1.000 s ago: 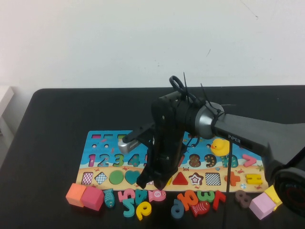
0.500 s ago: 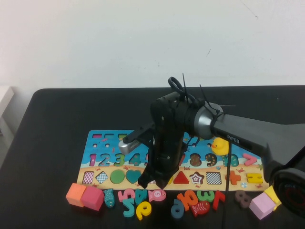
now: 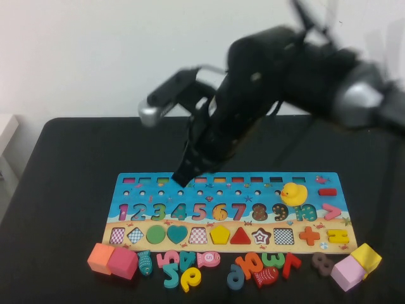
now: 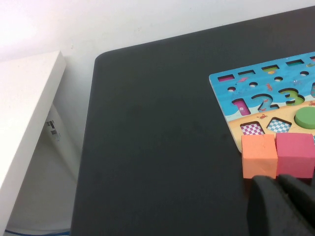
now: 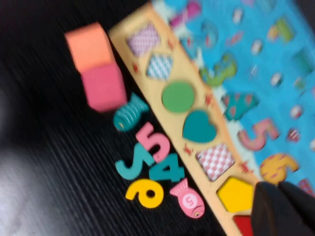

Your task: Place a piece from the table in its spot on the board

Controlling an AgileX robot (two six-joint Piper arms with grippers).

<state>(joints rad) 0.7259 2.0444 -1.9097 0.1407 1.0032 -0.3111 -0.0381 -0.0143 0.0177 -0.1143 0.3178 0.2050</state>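
The blue number-and-shape board (image 3: pixel 266 190) lies on the black table; it also shows in the left wrist view (image 4: pixel 275 93) and the right wrist view (image 5: pixel 256 73). A yellow pentagon (image 3: pixel 219 234) sits in its slot in the bottom row, seen too in the right wrist view (image 5: pixel 237 193). Loose pieces lie in front of the board: a pink 5 (image 3: pixel 168 258), a teal 4 (image 3: pixel 187 258), a pink fish (image 3: pixel 208 258) and several more. My right gripper (image 3: pixel 183 174) is shut and empty, raised above the board's upper left part. My left gripper (image 4: pixel 283 196) is shut, raised well above the table.
An orange block (image 3: pixel 100 258) and a pink block (image 3: pixel 123 263) sit at the board's front left corner. A yellow block (image 3: pixel 366 256) and a lilac block (image 3: pixel 348 273) sit at the front right. A yellow duck (image 3: pixel 293 193) stands on the board. A white shelf (image 4: pixel 24 108) lies left of the table.
My right arm has risen from the board's bottom row and swung up and back. The yellow pentagon now shows in its slot where the gripper stood.
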